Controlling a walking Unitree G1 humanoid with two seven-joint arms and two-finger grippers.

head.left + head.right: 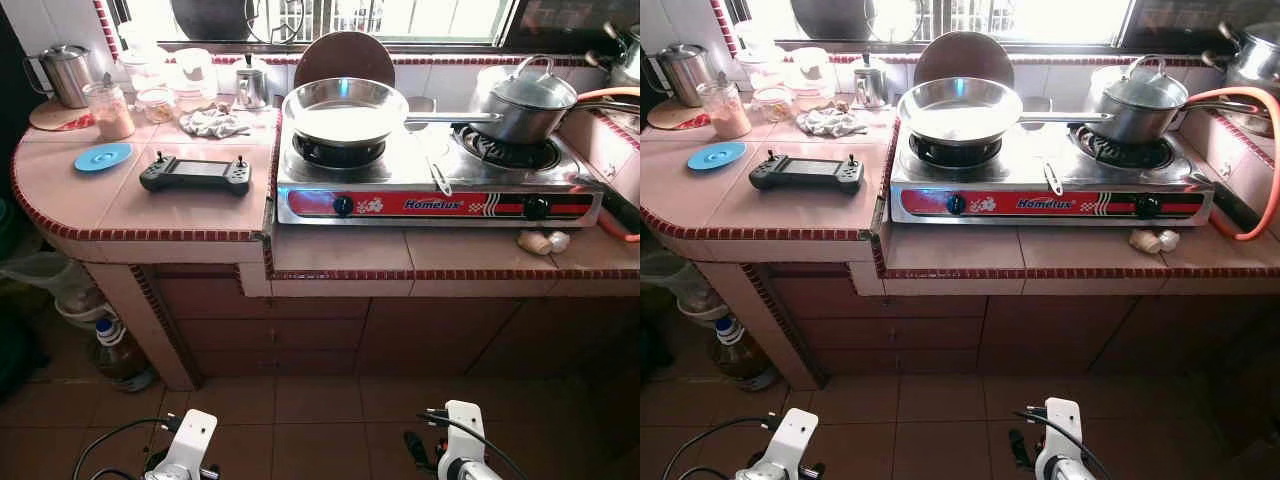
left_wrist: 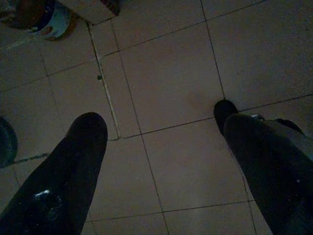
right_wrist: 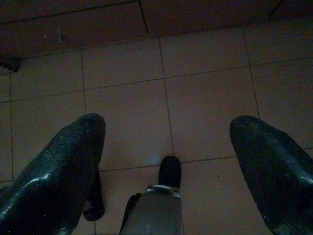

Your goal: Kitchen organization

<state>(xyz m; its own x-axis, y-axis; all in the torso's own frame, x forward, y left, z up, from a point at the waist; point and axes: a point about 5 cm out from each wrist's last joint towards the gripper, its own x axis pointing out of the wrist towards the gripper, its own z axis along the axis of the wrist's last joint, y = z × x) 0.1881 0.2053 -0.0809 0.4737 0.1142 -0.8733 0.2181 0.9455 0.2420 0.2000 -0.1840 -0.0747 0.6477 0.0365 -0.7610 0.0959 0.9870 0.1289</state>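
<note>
Tiled kitchen, pink desk with red trim, window behind. Two-burner gas stove sits at centre. Frying pan on its left burner, handle running toward 3 o'clock; lidded saucepan on the right burner. At 9 o'clock of the stove: black handheld controller, blue lid, crumpled rag, jar of pink powder, steel kettle.

Handling, my judgement: frying pan is stiff steel, moderately heavy, slick; take it by the handle near the bowl. Rag is soft, pinch anywhere. Jar looks fragile; grip the body.

Both arms hang idle over the floor. Left gripper fingers apart, clamped on nothing; right gripper likewise apart and empty.

Wrist views add dim floor tiles; left wrist catches a bottle. Right eye view shows an orange hose more fully.
</note>
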